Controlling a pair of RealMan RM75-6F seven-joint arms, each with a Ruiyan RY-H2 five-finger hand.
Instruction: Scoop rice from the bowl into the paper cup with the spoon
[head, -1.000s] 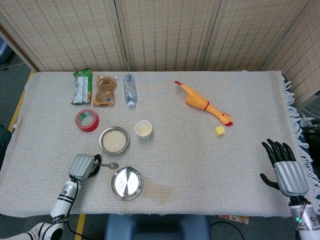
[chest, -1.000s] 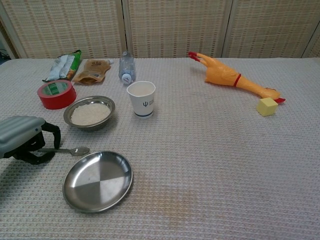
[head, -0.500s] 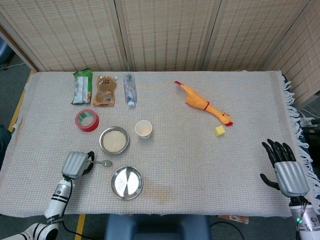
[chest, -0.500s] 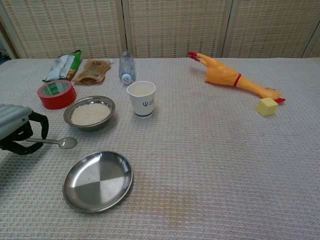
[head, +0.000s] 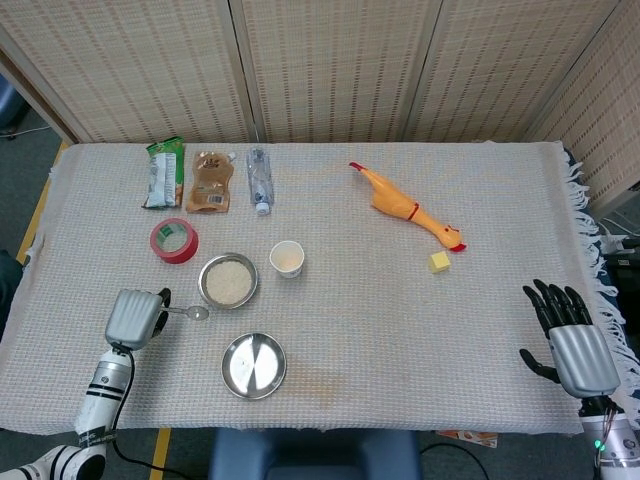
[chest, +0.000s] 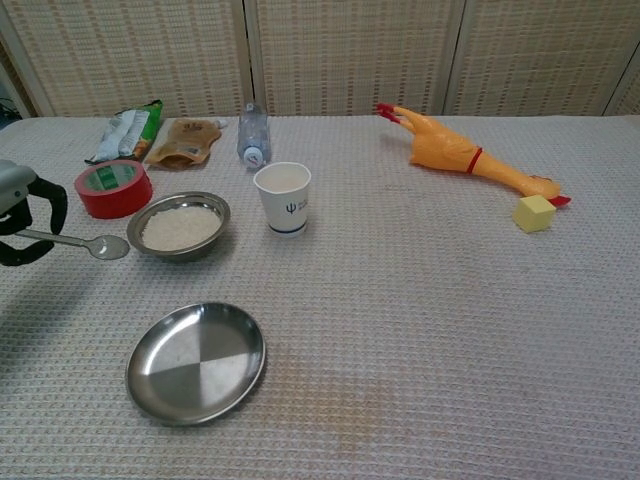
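A metal bowl of white rice (head: 228, 281) (chest: 179, 227) sits left of centre, with the white paper cup (head: 287, 259) (chest: 282, 197) upright just to its right. My left hand (head: 134, 317) (chest: 22, 214) grips the handle of a metal spoon (head: 190, 312) (chest: 88, 244). The spoon is lifted off the cloth, its head close to the bowl's left rim and level. My right hand (head: 571, 338) hangs open over the table's front right corner, far from everything; only the head view shows it.
An empty steel plate (head: 253, 365) (chest: 196, 361) lies in front of the bowl. A red tape roll (head: 174, 240), snack packets (head: 163, 172), a pouch (head: 209, 181) and a bottle (head: 259, 179) lie behind. A rubber chicken (head: 405, 206) and yellow cube (head: 439, 262) lie right.
My left hand has lifted the spoon off the cloth and carried it left and away from me, from beside the plate to the bowl's left side. The right hand has stayed put.
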